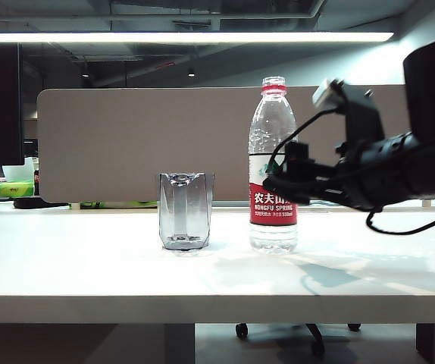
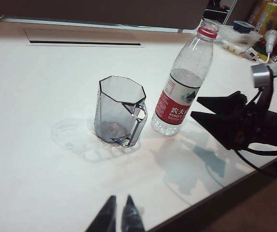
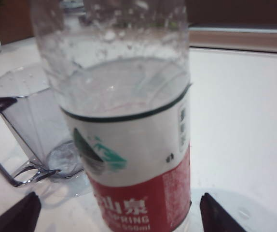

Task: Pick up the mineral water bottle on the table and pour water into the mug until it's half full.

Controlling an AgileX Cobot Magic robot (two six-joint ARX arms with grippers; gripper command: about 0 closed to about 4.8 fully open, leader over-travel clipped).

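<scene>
While bottle (image 1: pixel 273 163) and mug (image 1: pixel 184 210) stand on the white counter (image 1: pixel 89 258), my right tool (image 3: pixel 119 212) gapes just short of the bottle, my left tool (image 2: pixel 118 216) nearly closed, empty.

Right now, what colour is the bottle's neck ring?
Red, on the bottle; clearest in the left wrist view.

Clear ribbed plastic mineral water bottle (image 1: pixel 272 163), glossy faceted glass mug (image 1: pixel 184 210), smooth, seemingly matt table (image 1: pixel 89 258).
</scene>
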